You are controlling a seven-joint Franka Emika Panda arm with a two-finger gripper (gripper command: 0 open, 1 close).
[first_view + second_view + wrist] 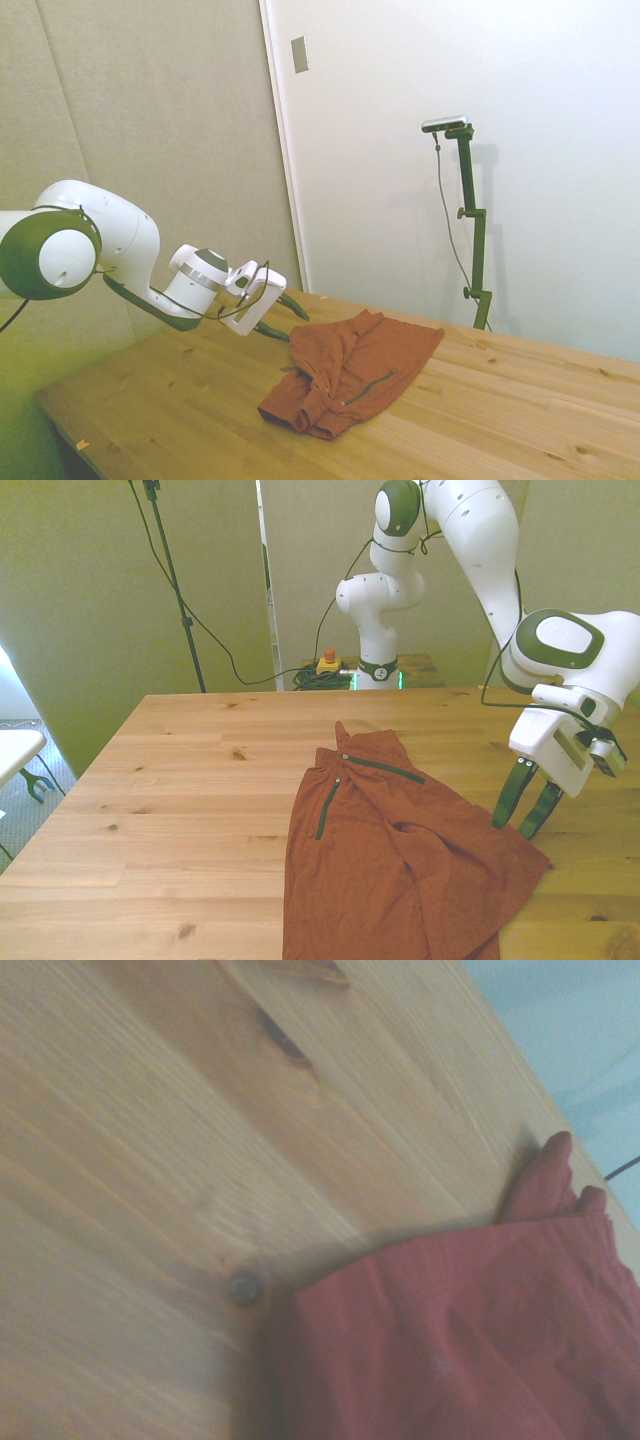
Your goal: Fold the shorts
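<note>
The rust-red shorts (390,855) lie wrinkled on the wooden table (170,810), with two dark zipper lines showing; they run off the front view's near edge. In the side view the shorts (350,372) sit mid-table. My gripper (521,816) hangs open just above the table at the front view's right, its dark fingertips close over the shorts' right edge, holding nothing. From the side the gripper (284,317) stands just left of the cloth. The wrist view shows the shorts' edge (470,1340) on bare wood.
A yellow box with a red button (327,663) and cables lie behind the table's far edge near the robot base. Bare wood stretches over the front view's left half. A white object (15,750) stands off the table's left side.
</note>
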